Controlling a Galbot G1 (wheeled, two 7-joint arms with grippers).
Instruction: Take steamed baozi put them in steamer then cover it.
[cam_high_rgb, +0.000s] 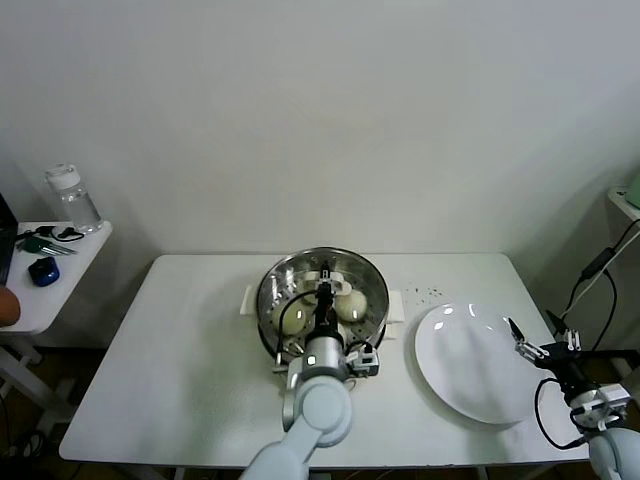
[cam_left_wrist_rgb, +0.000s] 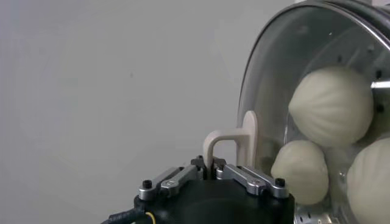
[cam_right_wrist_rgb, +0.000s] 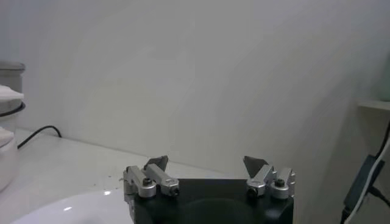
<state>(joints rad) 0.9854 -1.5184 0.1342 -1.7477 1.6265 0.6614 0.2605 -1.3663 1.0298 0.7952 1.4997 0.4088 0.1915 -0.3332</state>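
Glass cover (cam_left_wrist_rgb: 286, 91) sat pinched by its handle (cam_left_wrist_rgb: 234, 143) in my left gripper (cam_left_wrist_rgb: 211, 165). I judged it should descend level onto the steamer (cam_high_rgb: 375, 290). My right gripper (cam_right_wrist_rgb: 206, 163), at three o'clock, stood wide.

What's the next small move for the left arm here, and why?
Probably open the left gripper and lift clear. It is shut on the white handle of the glass lid, which looks seated on the steamer with the buns under it. If the rim isn't fully down, lower a touch first. The right gripper hangs open over the plate edge.
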